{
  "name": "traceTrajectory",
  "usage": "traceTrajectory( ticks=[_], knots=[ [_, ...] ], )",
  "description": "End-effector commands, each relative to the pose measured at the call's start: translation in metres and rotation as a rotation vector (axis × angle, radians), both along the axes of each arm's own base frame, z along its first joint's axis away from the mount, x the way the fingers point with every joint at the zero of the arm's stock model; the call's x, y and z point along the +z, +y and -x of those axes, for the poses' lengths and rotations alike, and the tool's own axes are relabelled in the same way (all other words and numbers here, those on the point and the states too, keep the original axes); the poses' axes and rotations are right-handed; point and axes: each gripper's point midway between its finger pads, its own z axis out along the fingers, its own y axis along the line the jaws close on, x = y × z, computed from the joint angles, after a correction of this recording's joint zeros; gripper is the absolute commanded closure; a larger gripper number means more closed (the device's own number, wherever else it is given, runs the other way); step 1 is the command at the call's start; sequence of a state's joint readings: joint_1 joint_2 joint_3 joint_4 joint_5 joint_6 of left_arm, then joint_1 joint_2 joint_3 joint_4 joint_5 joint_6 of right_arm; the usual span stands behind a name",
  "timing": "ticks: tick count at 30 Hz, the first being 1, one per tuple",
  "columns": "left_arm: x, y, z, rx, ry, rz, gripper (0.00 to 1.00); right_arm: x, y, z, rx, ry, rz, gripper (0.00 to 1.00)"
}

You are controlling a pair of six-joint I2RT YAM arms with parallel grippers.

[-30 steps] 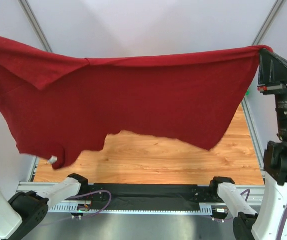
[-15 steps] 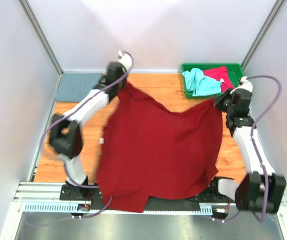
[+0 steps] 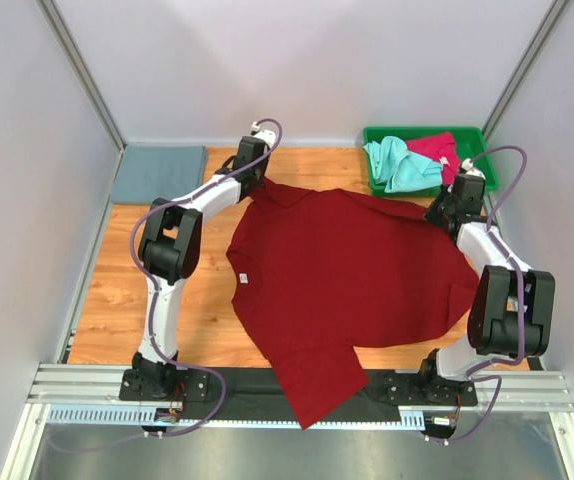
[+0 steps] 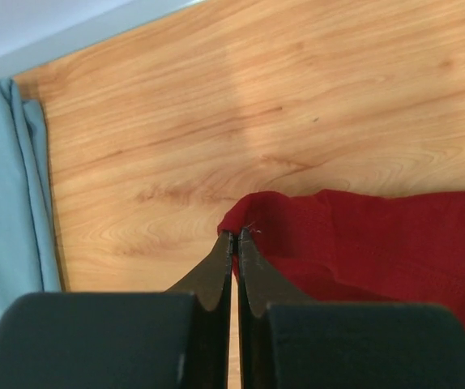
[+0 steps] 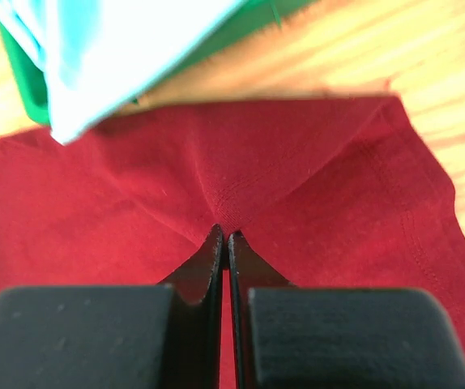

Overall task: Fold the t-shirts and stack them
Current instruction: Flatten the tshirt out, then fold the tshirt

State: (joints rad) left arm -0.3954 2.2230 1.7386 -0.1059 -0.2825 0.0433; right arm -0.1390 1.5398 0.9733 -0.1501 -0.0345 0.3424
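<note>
A folded slate grey-blue t-shirt [image 3: 159,172] lies at the far left corner of the table [image 3: 117,300]. Beside it the left arm [image 3: 197,205] rises from its base, bends at the elbow and stretches out toward the far edge. The left gripper [image 4: 234,237] points down with its jaws pinched together on one far corner of the dark red t-shirt [image 3: 347,270]. That shirt lies spread open across the middle of the table, with its near part draped over the black rail [image 3: 237,382] at the front. The right arm [image 3: 487,245] folds back at its elbow and reaches to the shirt's far right corner. There the right gripper [image 5: 223,235] is clamped on a small pucker of the red cloth. Just beyond it, at the far right corner, the green tray [image 3: 475,133] holds a crumpled mint green t-shirt [image 3: 397,165] and a pinkish-red t-shirt [image 3: 437,148].
</note>
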Motion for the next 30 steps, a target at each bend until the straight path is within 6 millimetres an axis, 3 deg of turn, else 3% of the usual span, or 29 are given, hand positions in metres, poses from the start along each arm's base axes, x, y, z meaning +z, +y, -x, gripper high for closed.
traceTrajectory(
  ticks=[1, 6, 7, 9, 10, 11, 15, 18, 30],
  knots=[
    [0.022, 0.002, 0.005, 0.017, -0.012, 0.042, 1.00, 0.036, -0.009, -0.020, -0.008, -0.097, 0.041, 1.00],
    [0.033, 0.002, 0.026, 0.055, 0.064, 0.100, 1.00, 0.054, -0.015, -0.028, -0.042, -0.094, 0.030, 1.00],
    [0.044, 0.001, 0.031, 0.057, 0.063, 0.127, 1.00, 0.048, -0.016, -0.031, -0.043, -0.076, 0.026, 1.00],
    [0.045, -0.002, 0.046, 0.076, 0.121, 0.185, 1.00, 0.049, -0.025, -0.037, -0.082, -0.043, 0.040, 1.00],
    [0.057, -0.004, 0.053, 0.080, 0.123, 0.214, 1.00, 0.032, -0.025, -0.040, -0.079, 0.014, 0.025, 1.00],
    [0.056, -0.004, 0.064, 0.089, 0.160, 0.219, 1.00, 0.026, -0.025, -0.038, -0.079, 0.063, 0.012, 1.00],
    [0.084, -0.007, 0.093, 0.104, 0.173, 0.284, 1.00, 0.019, -0.027, -0.050, -0.072, 0.100, 0.007, 0.99],
    [0.092, -0.012, 0.118, 0.100, 0.213, 0.295, 1.00, 0.024, -0.029, -0.055, -0.060, 0.100, 0.018, 0.99],
    [0.091, -0.035, 0.226, 0.064, 0.386, 0.326, 1.00, 0.035, -0.049, -0.033, -0.094, 0.209, 0.014, 0.98]
  ],
)
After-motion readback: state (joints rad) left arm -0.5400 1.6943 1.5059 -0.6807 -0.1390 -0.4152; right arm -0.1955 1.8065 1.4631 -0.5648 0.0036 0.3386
